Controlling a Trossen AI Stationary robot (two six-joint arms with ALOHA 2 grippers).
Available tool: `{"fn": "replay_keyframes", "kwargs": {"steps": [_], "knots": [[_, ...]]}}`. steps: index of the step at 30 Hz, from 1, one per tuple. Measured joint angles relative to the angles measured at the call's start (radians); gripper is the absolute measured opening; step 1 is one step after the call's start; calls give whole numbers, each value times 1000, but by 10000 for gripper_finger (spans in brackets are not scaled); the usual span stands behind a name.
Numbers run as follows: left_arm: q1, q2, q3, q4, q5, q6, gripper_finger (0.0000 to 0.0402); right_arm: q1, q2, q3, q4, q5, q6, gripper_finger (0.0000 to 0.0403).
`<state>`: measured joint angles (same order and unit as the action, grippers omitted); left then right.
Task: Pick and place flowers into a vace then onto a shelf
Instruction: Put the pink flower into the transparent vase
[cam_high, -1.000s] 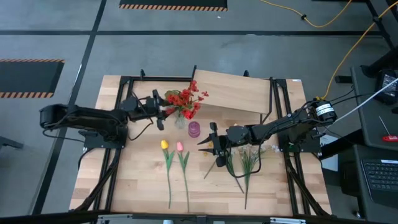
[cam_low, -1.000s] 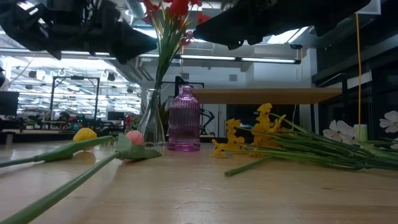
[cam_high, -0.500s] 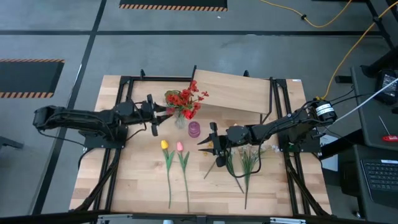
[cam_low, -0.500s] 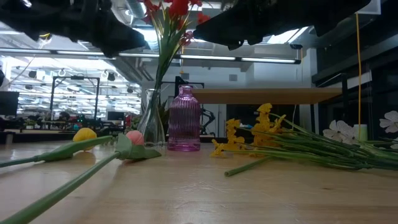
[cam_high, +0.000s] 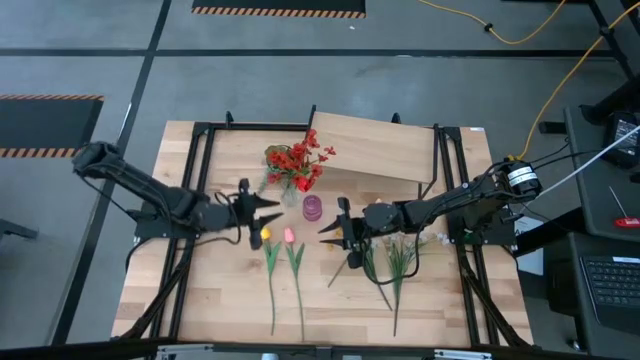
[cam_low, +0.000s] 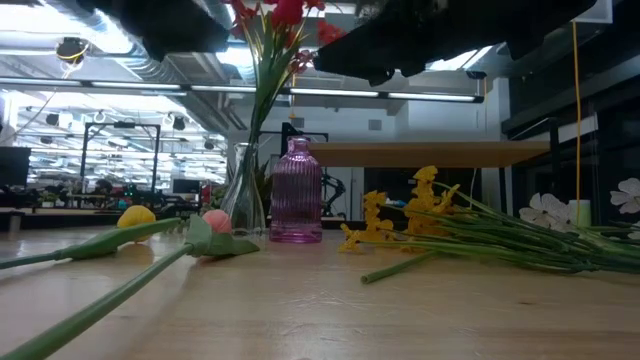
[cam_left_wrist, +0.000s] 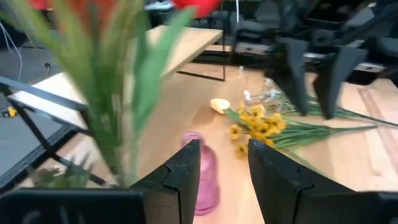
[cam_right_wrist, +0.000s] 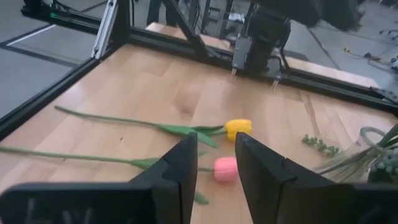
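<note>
Above the yellow tulip (cam_high: 264, 232), left claw (cam_high: 262, 209) has pulled back from the clear vase (cam_high: 290, 192) of red flowers (cam_high: 295, 160), fingers apart, empty. Likely next pick. Right claw (cam_high: 333, 232) parted, empty, hovering mid-tabletop (cam_high: 230, 300). Shelf (cam_high: 375, 145) bare.

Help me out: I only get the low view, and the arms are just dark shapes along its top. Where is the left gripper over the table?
Observer: The left gripper hangs open right beside the yellow tulip, near its blossom end, with nothing between its fingers.
Operator: And the right one?
Observer: The right gripper is open and empty too, above the table between the pink vase and the loose stems.
</note>
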<state>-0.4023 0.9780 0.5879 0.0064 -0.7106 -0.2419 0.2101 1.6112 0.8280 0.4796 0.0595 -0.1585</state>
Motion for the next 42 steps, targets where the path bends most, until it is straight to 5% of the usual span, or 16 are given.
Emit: {"fn": "replay_keyframes", "kwargs": {"steps": [11, 21, 32, 42], "knots": [[-156, 396, 404, -459, -97, -507, 127, 42, 0, 0, -81, 2, 4, 113], [-158, 723, 780, -821, 162, -977, 127, 132, 0, 0, -120, 4, 0, 113], [-120, 895, 844, -858, 446, -1267, 127, 276, 0, 0, -140, 1, -3, 113], [-104, 947, 844, -856, 440, -1393, 127, 325, 0, 0, -149, 2, -19, 113]]}}
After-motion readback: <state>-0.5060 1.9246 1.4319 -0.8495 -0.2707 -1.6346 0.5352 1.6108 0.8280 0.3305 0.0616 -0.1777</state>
